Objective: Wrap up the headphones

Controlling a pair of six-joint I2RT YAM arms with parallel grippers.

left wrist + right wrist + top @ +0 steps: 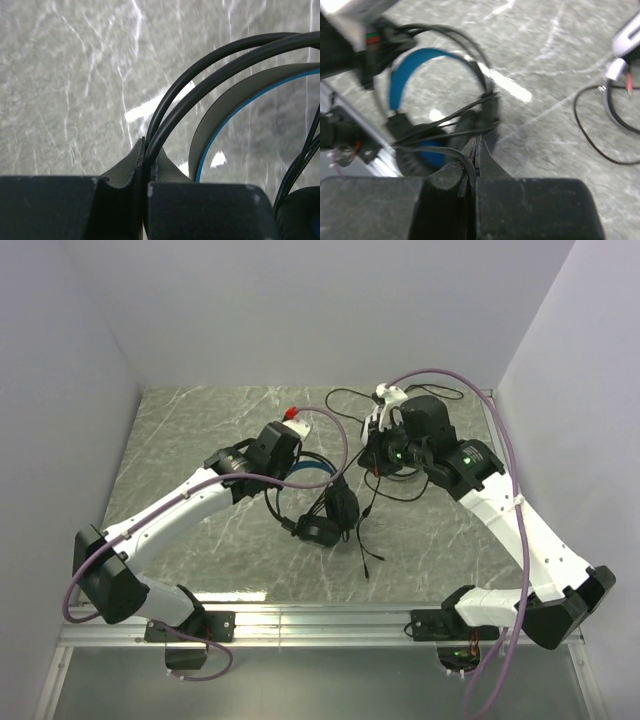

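The black headset with the blue headband [318, 472] lies mid-table, its ear cups [322, 530] toward the front. My left gripper [290, 452] is shut on the two black wire bows above the blue band [220, 120]; the bows run between its fingertips in the left wrist view [148, 150]. My right gripper [372, 456] is shut on this headset's thin black cable [445, 161], which bends over its left finger. The cable's loose end [366, 545] trails forward. The white headset [386, 398] lies behind the right gripper and shows at the right wrist view's edge [626, 37].
The white headset's thin cable [350, 395] loops over the back of the marble table [200, 430]. A small red part [293, 412] sits by the left wrist. Grey walls close in three sides. A metal rail [320, 620] runs along the front edge.
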